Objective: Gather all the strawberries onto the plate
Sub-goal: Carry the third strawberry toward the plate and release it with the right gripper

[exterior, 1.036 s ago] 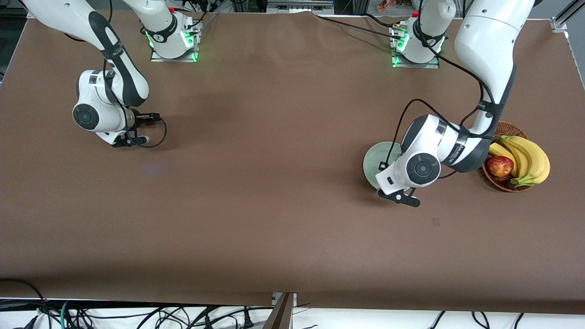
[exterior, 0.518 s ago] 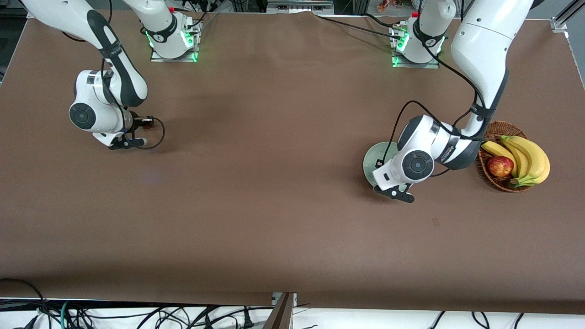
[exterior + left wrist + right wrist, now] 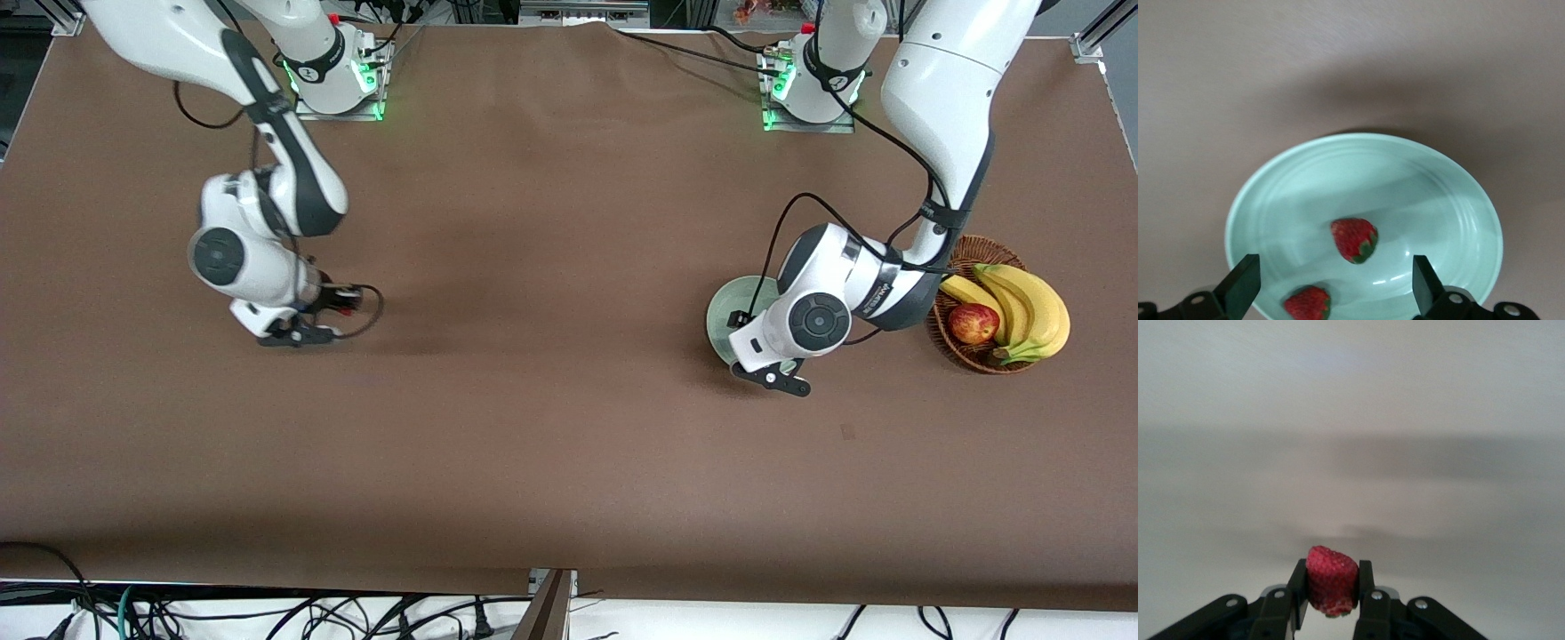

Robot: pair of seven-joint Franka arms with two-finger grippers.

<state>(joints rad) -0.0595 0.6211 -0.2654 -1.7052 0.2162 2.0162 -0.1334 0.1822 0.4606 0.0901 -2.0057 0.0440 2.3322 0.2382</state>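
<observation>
While the left gripper point(image 3: 1331, 293) hangs over the plate point(image 3: 1458, 200) with jaws spread wide, two strawberries point(image 3: 1354, 239) lie inside that mint dish, near the wicker basket point(image 3: 969, 356) of bananas point(image 3: 1022, 307) and apple point(image 3: 973, 324). Over bare table toward the right arm's end, the right gripper point(image 3: 1332, 590) pinches the third strawberry point(image 3: 1331, 579).

Left gripper point(image 3: 772, 378) low over mint plate point(image 3: 722, 311) edge, fingers hidden under wrist. Right gripper point(image 3: 298, 336) above bare brown counter point(image 3: 551, 427) toward right arm's end. Wicker basket point(image 3: 965, 354) with bananas point(image 3: 1022, 307) and apple point(image 3: 973, 324) beside left arm.
</observation>
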